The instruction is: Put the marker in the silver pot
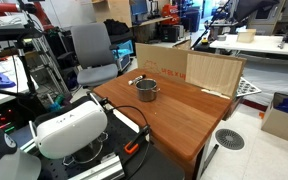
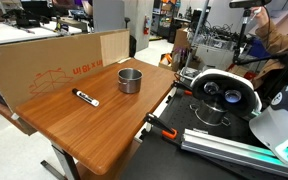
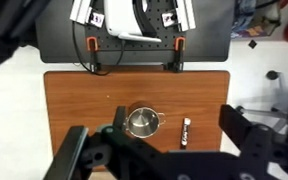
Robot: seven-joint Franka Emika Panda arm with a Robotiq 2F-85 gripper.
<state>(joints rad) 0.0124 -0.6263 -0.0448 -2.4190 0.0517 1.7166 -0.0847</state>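
Brown wood forms the worktop (image 3: 74, 110), seen from high above in the wrist view. The hand (image 3: 164, 165) hangs well above it, its dark fingers (image 3: 72, 155) spread wide apart and gripping nothing. Reading that view from the left, one finger rises at the lower edge, then comes the silver pot (image 3: 141, 122), standing upright near the middle of the wood. Just to its right lies the marker (image 3: 184, 132), flat on the worktop and not touching the pot, and the other finger stands at the far right. In an exterior view a long cardboard box (image 2: 44, 55) lines the far left edge of the worktop. Next comes the marker (image 2: 85, 97), pale with a darker end, lying alone on the bare wood. The silver pot (image 2: 130, 80) sits to its right, apart from it.
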